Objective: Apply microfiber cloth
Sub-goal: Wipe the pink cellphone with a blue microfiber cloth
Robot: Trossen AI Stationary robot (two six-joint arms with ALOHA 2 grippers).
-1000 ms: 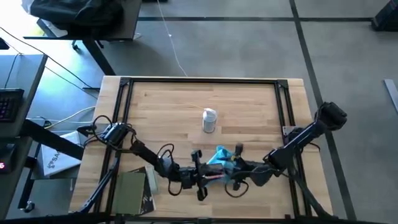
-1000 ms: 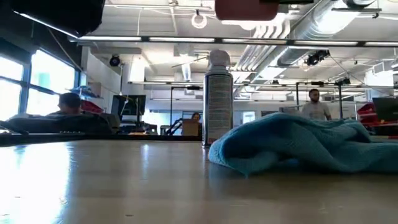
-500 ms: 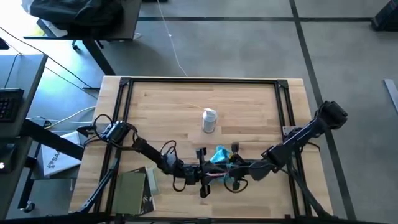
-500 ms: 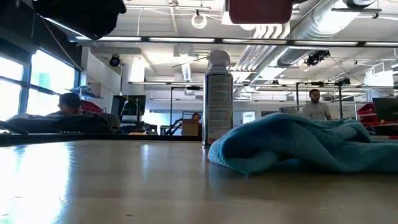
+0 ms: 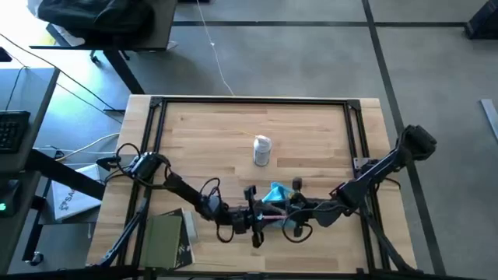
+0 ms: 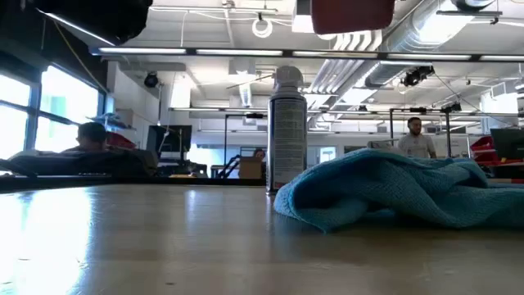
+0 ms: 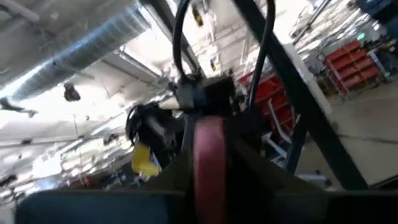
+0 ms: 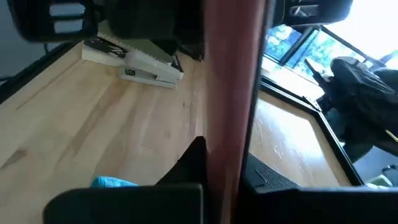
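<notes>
Meanwhile both arms shifted slightly, left tool (image 5: 255,218) and right tool (image 5: 282,211) meeting over unmoved microfiber cloth (image 5: 275,194), finger state unclear.

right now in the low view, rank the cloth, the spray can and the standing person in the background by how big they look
1. microfiber cloth, though it lies nearest the camera
2. spray can
3. standing person, far off in the room, so apparent size only

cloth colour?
Turquoise-blue microfiber cloth; clearest in the low view.
</notes>
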